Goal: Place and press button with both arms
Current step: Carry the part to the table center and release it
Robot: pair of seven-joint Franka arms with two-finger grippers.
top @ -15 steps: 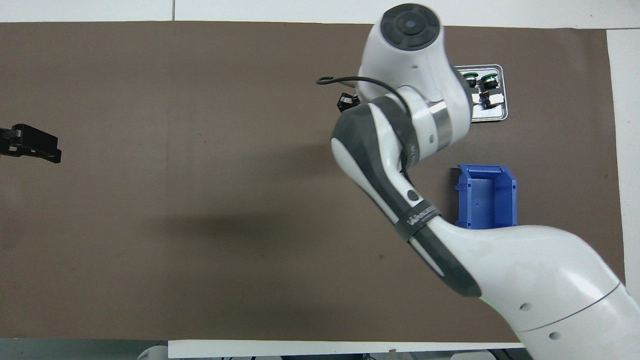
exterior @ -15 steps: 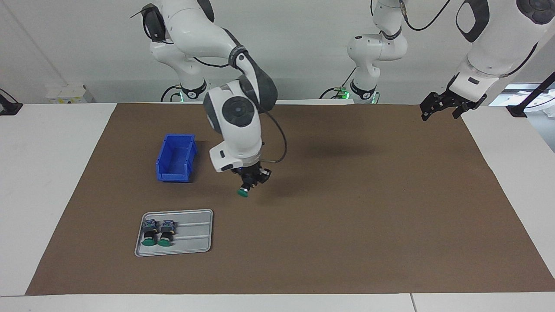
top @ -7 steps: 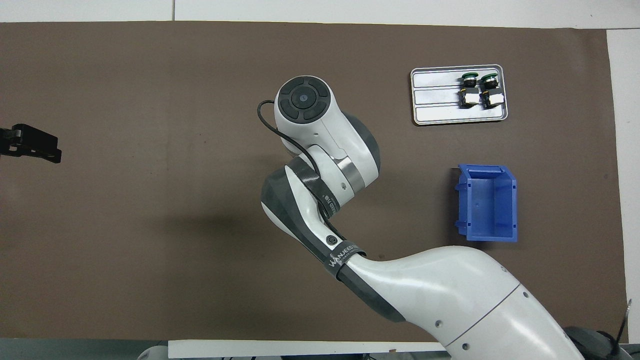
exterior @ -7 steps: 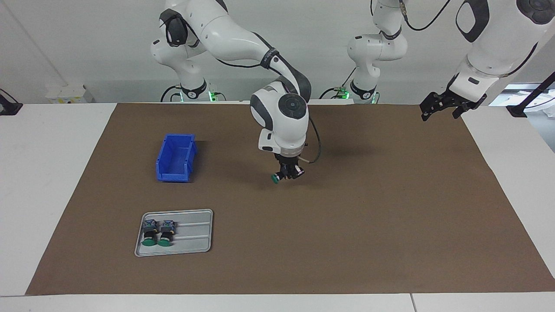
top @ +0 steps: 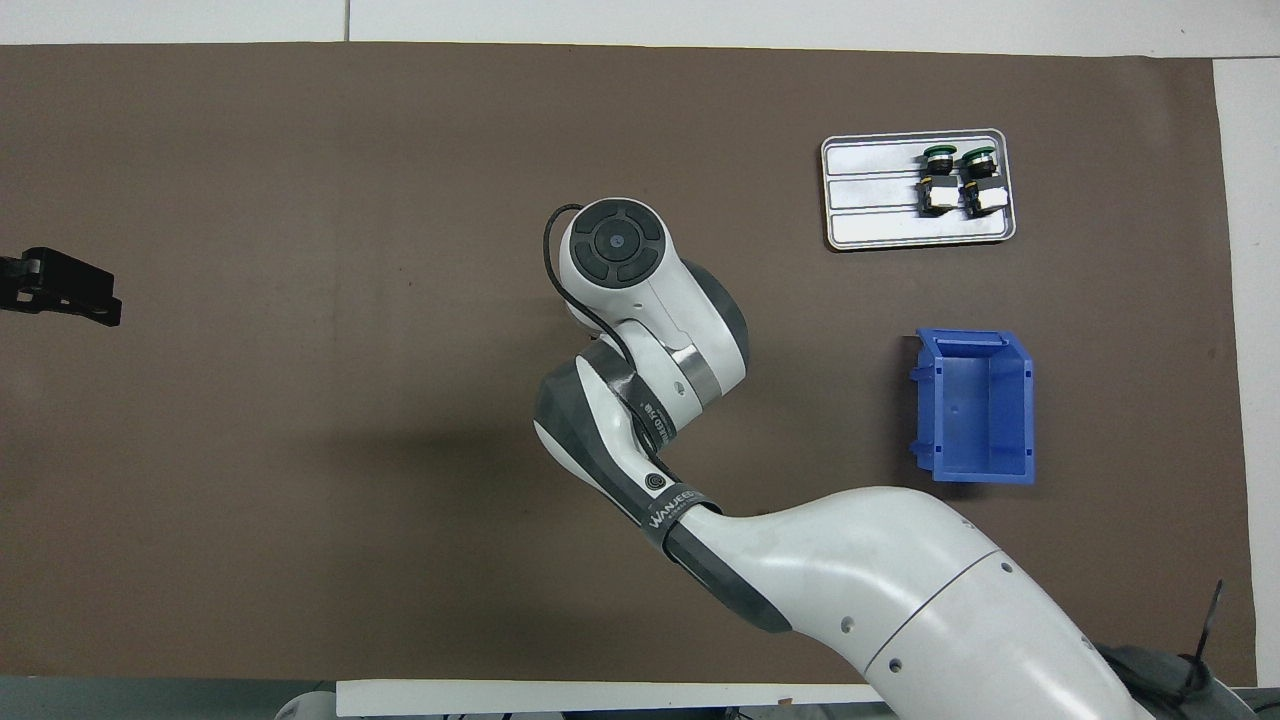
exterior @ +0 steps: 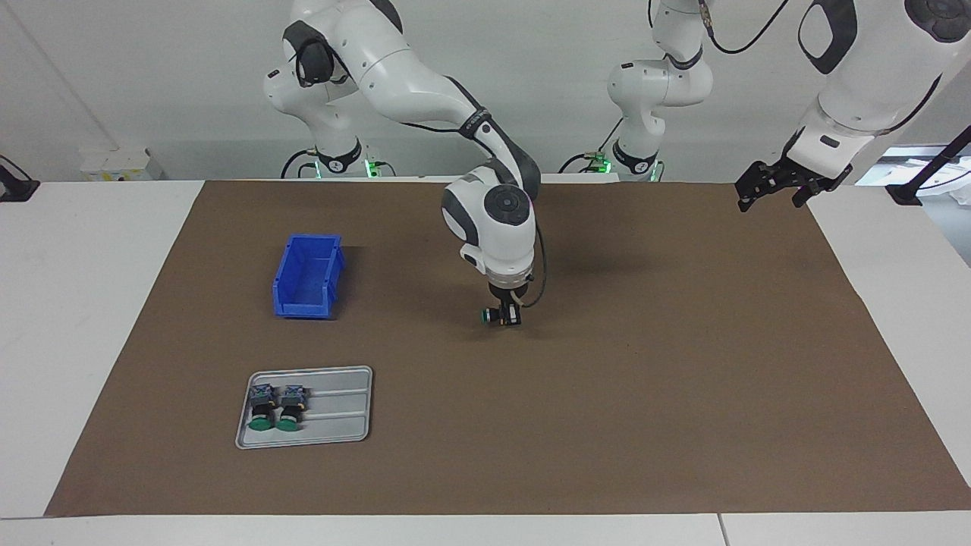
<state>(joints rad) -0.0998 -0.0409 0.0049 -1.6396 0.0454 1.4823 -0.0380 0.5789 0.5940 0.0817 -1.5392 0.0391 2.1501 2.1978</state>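
We judge placing nearly done: right gripper, clamped on the button, holds it low over mid-mat; release and pressing remain, left gripper waiting wide open.

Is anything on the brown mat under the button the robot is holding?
No. The right gripper holds the button low over bare mat. The bin and tray sit off toward the right arm's end.
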